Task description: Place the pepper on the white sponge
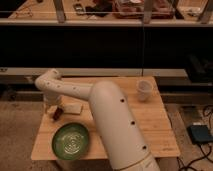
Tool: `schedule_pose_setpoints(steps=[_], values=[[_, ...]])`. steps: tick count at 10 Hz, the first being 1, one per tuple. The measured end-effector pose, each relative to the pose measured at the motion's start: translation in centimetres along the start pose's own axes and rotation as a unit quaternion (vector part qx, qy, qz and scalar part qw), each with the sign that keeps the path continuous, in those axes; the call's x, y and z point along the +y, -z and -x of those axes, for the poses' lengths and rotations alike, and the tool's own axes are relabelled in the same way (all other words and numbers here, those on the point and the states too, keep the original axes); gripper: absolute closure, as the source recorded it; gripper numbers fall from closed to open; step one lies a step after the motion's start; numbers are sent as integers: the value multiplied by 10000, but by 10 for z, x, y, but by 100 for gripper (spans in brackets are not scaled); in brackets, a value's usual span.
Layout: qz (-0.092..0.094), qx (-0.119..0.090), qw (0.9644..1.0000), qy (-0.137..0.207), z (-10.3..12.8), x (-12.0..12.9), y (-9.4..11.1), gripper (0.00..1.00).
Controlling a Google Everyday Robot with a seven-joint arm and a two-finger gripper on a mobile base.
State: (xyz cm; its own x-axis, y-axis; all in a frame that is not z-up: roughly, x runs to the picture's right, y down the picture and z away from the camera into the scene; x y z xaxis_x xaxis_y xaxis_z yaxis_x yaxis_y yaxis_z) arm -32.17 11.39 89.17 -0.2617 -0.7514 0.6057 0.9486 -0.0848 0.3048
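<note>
Green plate (71, 141) sits by the front-left corner of the desk (155, 122). Just behind it, near the left edge, the pepper (57, 114) shows right under the gripper (53, 107). The gripper doesn't have hold of it, and I honestly can't tell how it's set. The white sponge (73, 106) lies just right of both, not under the pepper. A pale cup (144, 90) is off by the far-right corner.
</note>
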Motion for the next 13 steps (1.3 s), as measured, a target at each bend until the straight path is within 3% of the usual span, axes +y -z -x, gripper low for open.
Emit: schedule_pose_setpoints(steps=[3, 9, 13], values=[[2, -1, 10000, 67, 1, -10, 4, 35], [300, 5, 9995, 82, 2, -5, -3, 38], [263, -104, 9995, 105, 8, -11, -9, 75]])
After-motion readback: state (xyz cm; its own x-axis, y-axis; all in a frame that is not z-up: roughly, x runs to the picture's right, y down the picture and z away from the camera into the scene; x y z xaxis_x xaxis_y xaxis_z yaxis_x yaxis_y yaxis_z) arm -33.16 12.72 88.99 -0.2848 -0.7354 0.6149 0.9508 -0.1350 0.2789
